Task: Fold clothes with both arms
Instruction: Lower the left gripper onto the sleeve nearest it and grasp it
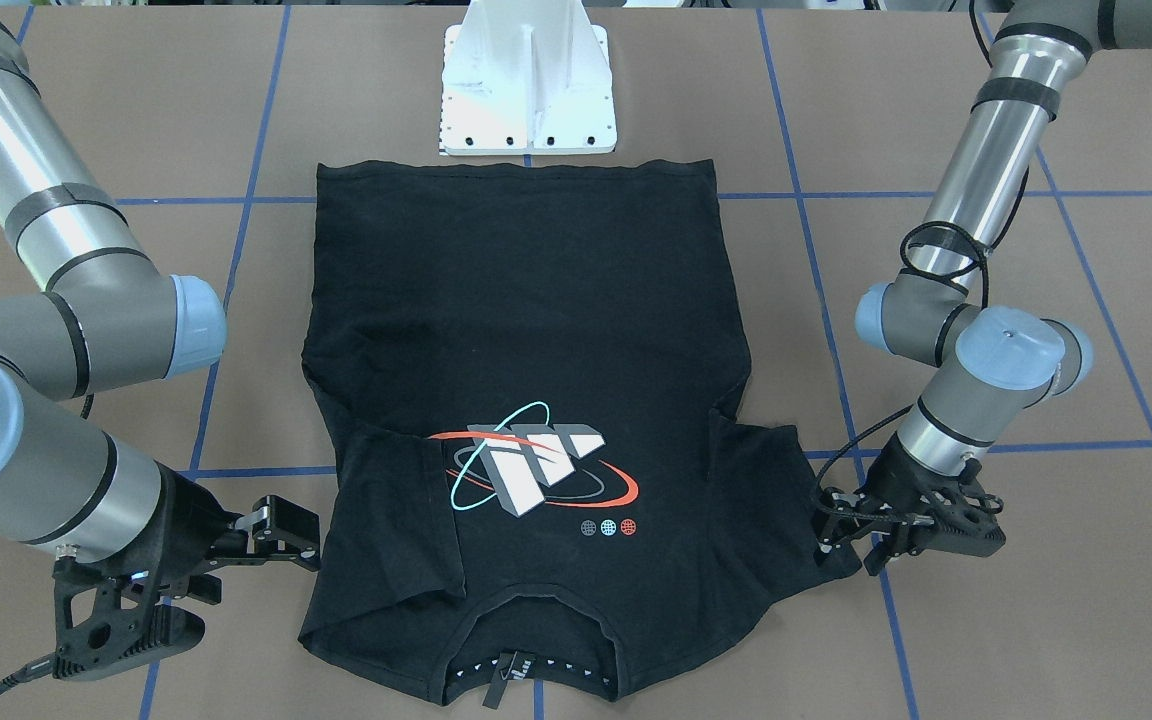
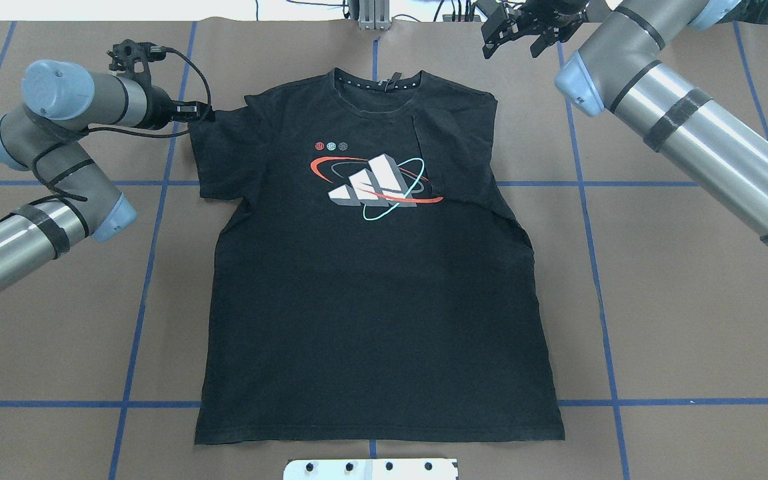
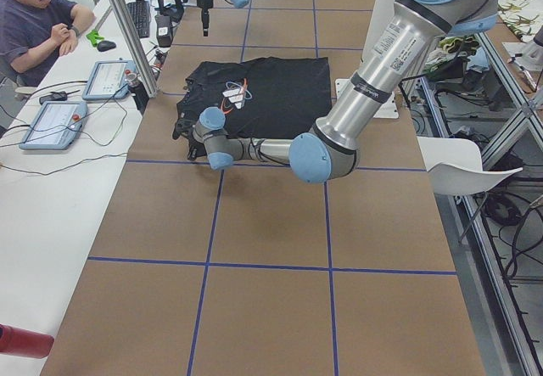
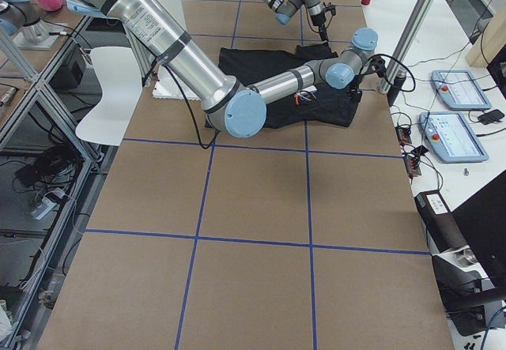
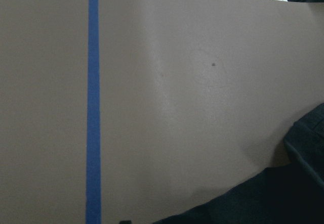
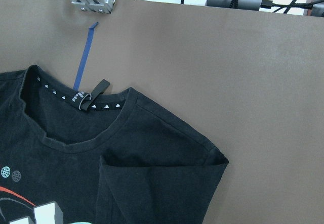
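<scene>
Shirt: your T-shirt (image 2: pixel 371 287) lies flat on the table (image 2: pixel 657 300), graphic up, collar on the side away from the robot's base.
Done: only the right sleeve (image 2: pixel 454 143) is folded in over the chest.
Not done: the left sleeve (image 2: pixel 221 153) lies spread out. By my judgement you have the body folds left too, so this is early.
Right gripper (image 2: pixel 511 45): raised off the shirt near the collar, jaws apart, empty.
Left gripper (image 2: pixel 192 110): low at the left sleeve's tip. You cannot tell whether it has the cloth pinched.
</scene>
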`<state>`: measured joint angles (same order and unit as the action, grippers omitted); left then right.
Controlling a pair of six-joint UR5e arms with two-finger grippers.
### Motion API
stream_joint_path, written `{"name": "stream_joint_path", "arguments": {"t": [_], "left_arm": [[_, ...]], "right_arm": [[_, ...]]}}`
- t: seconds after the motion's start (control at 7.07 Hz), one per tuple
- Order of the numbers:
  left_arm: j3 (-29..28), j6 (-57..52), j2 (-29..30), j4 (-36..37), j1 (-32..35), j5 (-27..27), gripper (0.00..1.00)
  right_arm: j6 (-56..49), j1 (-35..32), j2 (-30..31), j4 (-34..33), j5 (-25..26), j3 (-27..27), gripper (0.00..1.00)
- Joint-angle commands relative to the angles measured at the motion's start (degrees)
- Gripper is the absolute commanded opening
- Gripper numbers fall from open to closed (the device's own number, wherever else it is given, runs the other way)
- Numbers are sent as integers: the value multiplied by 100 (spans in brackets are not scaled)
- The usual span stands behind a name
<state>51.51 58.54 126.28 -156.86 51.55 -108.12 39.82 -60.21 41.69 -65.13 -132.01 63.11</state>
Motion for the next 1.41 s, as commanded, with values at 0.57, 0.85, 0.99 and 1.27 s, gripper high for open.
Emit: {"name": "stream_joint_path", "arguments": {"t": [0.57,0.85,0.99,1.27], "left_arm": [[-36,-35,-16,15,-5,28,64],[-36,-35,-16,24,-5,28,59],[-36,-35,-16,24,-5,28,59],[-36,-35,-7,24,-5,28,51]], "right_arm": [[0,18,-12,-8,0,0,100],[0,27,-12,0,0,0,100],[0,18,-12,0,0,0,100],[0,27,-12,0,0,0,100]]}}
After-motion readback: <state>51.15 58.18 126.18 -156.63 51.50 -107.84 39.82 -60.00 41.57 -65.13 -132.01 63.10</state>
